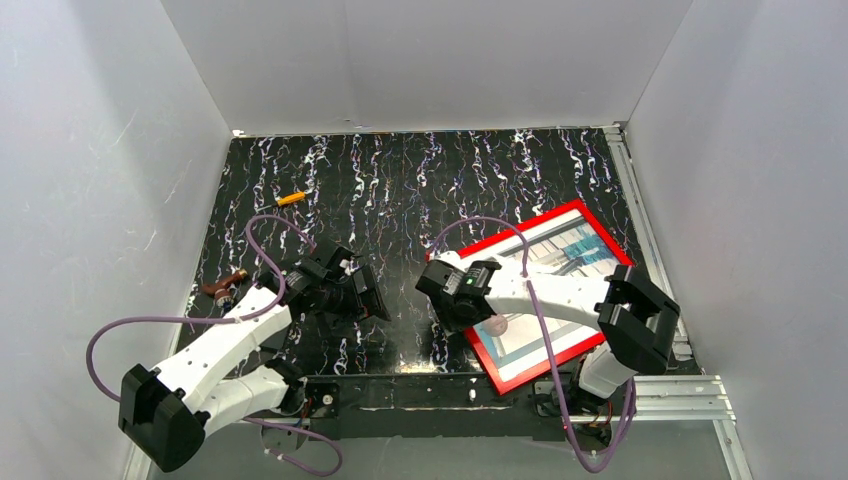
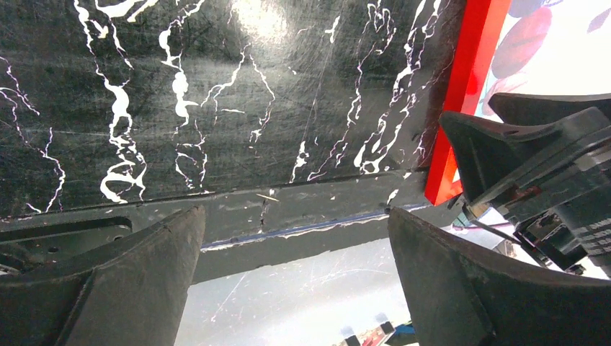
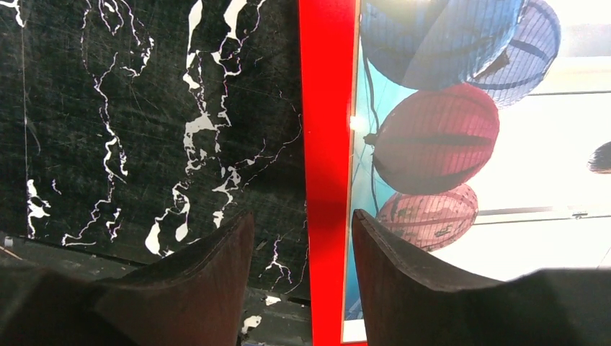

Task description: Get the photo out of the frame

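Fingers (image 3: 194, 281) of the right gripper (image 3: 302, 214) are standing partly apart, straddling a side rail of the red frame (image 3: 326, 108), one over the black table (image 3: 108, 108), one over the photo (image 3: 447, 130), which is lying face up inside it. Closing squarely on the rail alone is looking the sound grip. Beyond, the left gripper (image 2: 294, 210) is hovering wide apart, holding nothing.

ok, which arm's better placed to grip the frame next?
Right, probably. The right hand straddles the red frame's rail, a finger on each side. The left hand hangs open over the tabletop, off the frame.
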Tool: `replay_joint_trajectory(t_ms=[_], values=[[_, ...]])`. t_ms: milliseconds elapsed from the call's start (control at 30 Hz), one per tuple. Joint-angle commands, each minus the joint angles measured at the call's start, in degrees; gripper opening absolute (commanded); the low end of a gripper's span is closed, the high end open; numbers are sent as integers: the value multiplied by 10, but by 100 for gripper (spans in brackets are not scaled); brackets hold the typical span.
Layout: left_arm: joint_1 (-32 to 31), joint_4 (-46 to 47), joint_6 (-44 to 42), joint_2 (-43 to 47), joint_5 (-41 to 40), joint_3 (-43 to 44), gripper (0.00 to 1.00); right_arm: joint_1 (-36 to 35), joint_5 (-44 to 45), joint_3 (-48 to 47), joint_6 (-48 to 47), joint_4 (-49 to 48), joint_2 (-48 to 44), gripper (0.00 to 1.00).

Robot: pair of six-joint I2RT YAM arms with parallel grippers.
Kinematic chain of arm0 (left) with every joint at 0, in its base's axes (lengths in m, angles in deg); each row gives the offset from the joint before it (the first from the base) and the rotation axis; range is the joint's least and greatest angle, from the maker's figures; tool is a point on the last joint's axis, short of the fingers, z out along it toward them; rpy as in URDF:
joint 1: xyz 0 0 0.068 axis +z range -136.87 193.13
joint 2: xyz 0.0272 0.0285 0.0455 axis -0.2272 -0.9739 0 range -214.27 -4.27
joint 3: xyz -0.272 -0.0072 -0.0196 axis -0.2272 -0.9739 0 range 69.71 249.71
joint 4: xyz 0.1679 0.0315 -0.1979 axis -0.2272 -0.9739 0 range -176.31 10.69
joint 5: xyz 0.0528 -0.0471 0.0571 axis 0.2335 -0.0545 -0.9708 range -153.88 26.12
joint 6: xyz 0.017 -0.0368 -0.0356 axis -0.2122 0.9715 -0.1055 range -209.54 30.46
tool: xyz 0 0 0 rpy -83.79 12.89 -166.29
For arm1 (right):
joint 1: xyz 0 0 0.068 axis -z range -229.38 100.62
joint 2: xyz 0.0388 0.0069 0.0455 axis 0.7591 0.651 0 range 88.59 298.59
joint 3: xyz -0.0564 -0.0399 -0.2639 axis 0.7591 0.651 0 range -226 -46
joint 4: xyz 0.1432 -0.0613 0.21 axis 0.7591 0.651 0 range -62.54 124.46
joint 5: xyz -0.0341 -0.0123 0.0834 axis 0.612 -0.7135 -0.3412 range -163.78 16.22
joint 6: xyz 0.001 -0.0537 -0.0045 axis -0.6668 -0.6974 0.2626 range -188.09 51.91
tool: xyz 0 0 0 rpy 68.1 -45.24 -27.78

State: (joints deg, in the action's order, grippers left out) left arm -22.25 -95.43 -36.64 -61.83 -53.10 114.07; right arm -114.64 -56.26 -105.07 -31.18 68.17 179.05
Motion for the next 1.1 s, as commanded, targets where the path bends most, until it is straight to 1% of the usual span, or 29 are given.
replay_joint_trajectory(t_ms=[0,133,200,367,600,767,833,933,1000,1067], values=[[3,-34,14,11,-14,-17,100,-8,23,8,7,-9,15,58],[8,-29,18,11,-15,-20,100,-14,31,14,16,-15,29,48],[13,-27,18,7,-11,-19,100,-18,39,17,21,-15,33,47],[39,-7,24,3,14,-28,100,-23,65,22,37,-5,42,49],[67,3,22,-4,43,-33,100,-26,93,27,49,15,28,55],[72,20,29,-11,59,-45,100,-27,83,37,45,-3,27,54],[73,34,37,-17,69,-50,100,-26,80,38,45,-8,33,50],[76,59,55,-31,83,-59,100,-28,84,35,44,-9,33,39],[79,79,70,-43,96,-62,100,-29,89,32,44,-9,24,29],[84,106,92,-58,112,-67,100,-30,91,27,40,-13,7,16]])
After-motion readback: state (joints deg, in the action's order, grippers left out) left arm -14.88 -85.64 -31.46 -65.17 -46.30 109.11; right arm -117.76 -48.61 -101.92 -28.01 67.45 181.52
